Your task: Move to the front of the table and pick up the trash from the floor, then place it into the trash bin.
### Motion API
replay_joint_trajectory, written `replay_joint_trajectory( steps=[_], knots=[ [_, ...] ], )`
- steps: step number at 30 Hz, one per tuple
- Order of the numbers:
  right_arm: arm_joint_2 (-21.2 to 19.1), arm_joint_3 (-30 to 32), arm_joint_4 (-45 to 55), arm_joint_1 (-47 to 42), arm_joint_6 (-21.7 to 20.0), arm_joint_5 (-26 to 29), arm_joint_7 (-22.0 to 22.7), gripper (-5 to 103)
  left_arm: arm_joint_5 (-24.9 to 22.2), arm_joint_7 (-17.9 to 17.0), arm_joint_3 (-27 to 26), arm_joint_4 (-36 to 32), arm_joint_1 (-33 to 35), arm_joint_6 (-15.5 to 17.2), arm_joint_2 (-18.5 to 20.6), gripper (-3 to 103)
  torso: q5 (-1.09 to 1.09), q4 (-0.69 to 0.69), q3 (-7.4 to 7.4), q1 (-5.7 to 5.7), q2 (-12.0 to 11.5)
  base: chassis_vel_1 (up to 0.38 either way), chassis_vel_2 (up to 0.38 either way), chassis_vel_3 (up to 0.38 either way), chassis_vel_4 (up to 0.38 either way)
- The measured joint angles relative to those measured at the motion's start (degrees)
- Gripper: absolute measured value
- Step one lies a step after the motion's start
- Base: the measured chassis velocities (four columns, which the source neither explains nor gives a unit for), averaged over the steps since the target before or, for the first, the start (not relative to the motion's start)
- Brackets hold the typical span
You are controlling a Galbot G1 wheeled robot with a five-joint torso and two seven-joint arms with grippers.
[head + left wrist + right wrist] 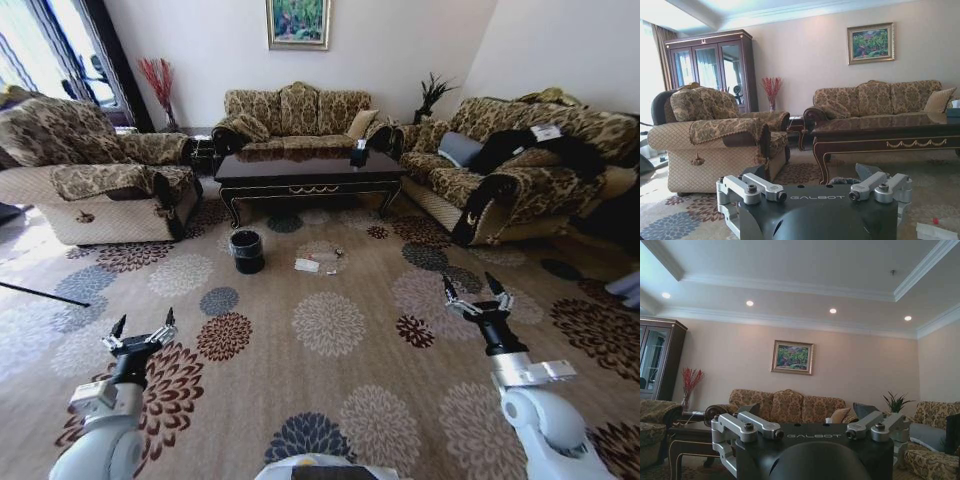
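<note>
Three patterned sofas ring the floor [330, 400], a beige carpet of round flower medallions, and one long dark table [308, 170] stands at its far middle, in front of the back sofa. One black trash bin [246, 251] with a bag over its rim sits on the carpet just off the table's near left corner. The trash [307, 265] lies short of the table's near edge, to the right of the bin: one flat white piece is plain, with perhaps two smaller scraps beside it, too small to count with certainty. Both arms are raised low in the head view, well short of the table. The left gripper [143, 328] hangs over the carpet's near left part with its fingers spread and nothing between them; the right gripper [477, 290] hangs over the near right part, likewise spread and empty. By the look of it, the drive toward the table is not finished, and no piece has been picked up. The risks ahead seem to come from the approach: rolling too far could run the base over the flat piece or knock the light bin over, and stopping off line could leave the scraps beyond reach. A thin piece flat on carpet may also slip from the fingertips, since there is little edge to catch.
</note>
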Motion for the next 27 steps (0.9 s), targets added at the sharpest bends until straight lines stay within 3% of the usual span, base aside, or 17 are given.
replay_joint_trajectory(
  steps=[22,27],
  knots=[
    [0.3,0.0,0.1,0.1,0.0,-0.3,0.3,100,0.2,0.3,-0.5,-1.7,0.7,0.3,-0.2,100,0.00,0.00,-2.97,-1.96,-4.9,0.000,0.000,0.000,0.000],
    [0.4,0.2,0.6,0.2,0.0,-1.1,2.4,100,0.7,1.5,-1.5,-2.3,1.2,0.4,-0.1,100,0.00,0.00,-3.64,-2.45,-6.1,0.000,0.000,0.000,0.000]
  ],
)
